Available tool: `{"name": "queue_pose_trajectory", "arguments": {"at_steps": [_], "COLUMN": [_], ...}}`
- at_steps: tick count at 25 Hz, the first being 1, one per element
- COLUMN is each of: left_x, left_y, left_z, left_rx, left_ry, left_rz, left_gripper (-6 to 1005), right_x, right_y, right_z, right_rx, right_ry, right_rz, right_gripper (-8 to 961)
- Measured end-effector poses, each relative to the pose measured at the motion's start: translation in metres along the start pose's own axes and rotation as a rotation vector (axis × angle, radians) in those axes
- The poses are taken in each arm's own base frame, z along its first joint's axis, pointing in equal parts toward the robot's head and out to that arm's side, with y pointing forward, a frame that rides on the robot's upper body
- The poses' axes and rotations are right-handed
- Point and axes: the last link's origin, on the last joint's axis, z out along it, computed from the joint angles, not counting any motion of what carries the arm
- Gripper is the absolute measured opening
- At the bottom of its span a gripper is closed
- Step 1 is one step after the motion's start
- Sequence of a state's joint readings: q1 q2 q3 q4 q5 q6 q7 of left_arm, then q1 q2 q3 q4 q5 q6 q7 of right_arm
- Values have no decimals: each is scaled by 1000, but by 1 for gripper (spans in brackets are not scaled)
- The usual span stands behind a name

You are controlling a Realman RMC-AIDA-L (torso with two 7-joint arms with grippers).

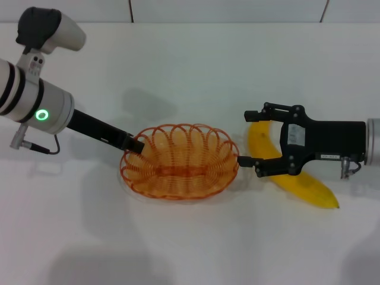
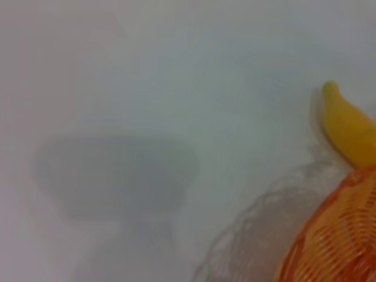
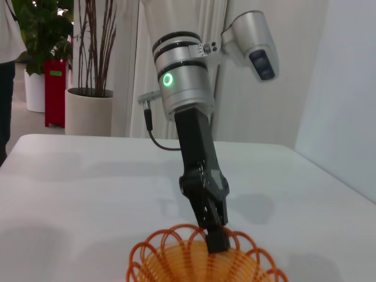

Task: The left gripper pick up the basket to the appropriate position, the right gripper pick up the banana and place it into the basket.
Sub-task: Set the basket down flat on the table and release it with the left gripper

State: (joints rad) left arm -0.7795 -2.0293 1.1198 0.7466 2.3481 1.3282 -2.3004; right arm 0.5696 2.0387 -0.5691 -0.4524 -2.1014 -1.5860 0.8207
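The left hand (image 1: 135,144) is clamped on the rim of the basket (image 1: 178,160), holding it steady on the white tabletop (image 1: 190,249). The banana (image 1: 285,169) lies just beside the basket. The right hand (image 1: 246,138) is spread wide over the banana, ready to grab it. Nothing blocks the way into the basket.

- A plain white table (image 1: 190,71) fills the head view.
- The orange wire basket (image 1: 179,161) sits on it at frame centre.
- The yellow banana (image 1: 297,178) lies on it just right of the basket.
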Motion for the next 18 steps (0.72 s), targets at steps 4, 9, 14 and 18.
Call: {"name": "queue_pose_trajectory", "arguments": {"at_steps": [4, 9, 14, 18], "left_x": [-1, -1, 0, -1], "left_y": [1, 1, 1, 1], "left_z": [3, 3, 3, 3], "left_rx": [-6, -6, -7, -7], "left_ry": [-10, -10, -10, -11], "left_rz": [-6, -7, -9, -9], "left_gripper": [156, 169, 182, 192], "right_x": [-2, -3, -2, -2], "right_y": [-1, -2, -1, -1], "right_z": [3, 3, 3, 3], "right_rx": [-6, -8, -7, -7], "right_ry": [-5, -6, -5, -5], "right_rz": [-3, -4, -2, -2], "right_gripper": [883, 882, 882, 882]}}
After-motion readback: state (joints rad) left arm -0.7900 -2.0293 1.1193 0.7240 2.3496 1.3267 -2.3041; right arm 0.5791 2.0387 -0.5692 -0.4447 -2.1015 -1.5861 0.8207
